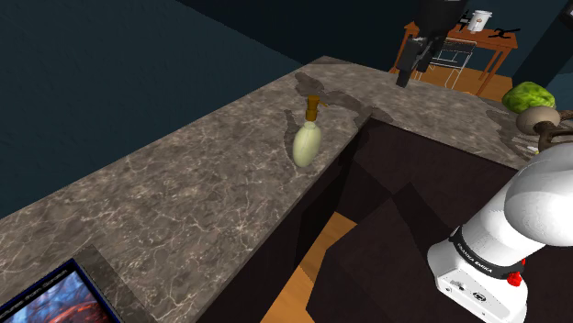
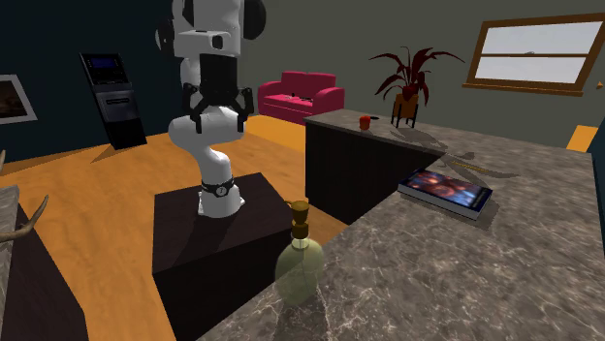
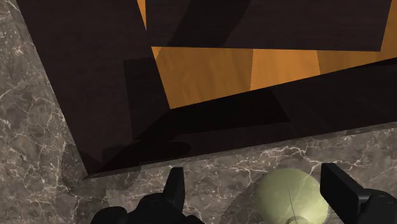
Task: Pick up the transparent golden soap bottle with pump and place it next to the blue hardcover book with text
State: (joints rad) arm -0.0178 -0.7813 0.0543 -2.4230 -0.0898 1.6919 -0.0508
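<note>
Over the bench (image 1: 184,202), holds the gripper (image 1: 409,69) wide apart and empty higher than the soap bottle (image 1: 308,142) but off to one side of it. Finds that bottle upright near the bench edge, well apart from the book (image 2: 446,189). Nothing done yet: leaves lowering, grasping, carrying, setting down beside the book.

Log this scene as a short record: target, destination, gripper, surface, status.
target: soap bottle, pale yellow-green body, brown pump, upright near the counter's edge
destination: blue book, lying flat on the same counter, well apart from the soap bottle
gripper: gripper open, fingers apart, soap bottle lower down and off to one side of them, untouched
surface: grey veined counter
status: soap bottle not yet picked up
</note>
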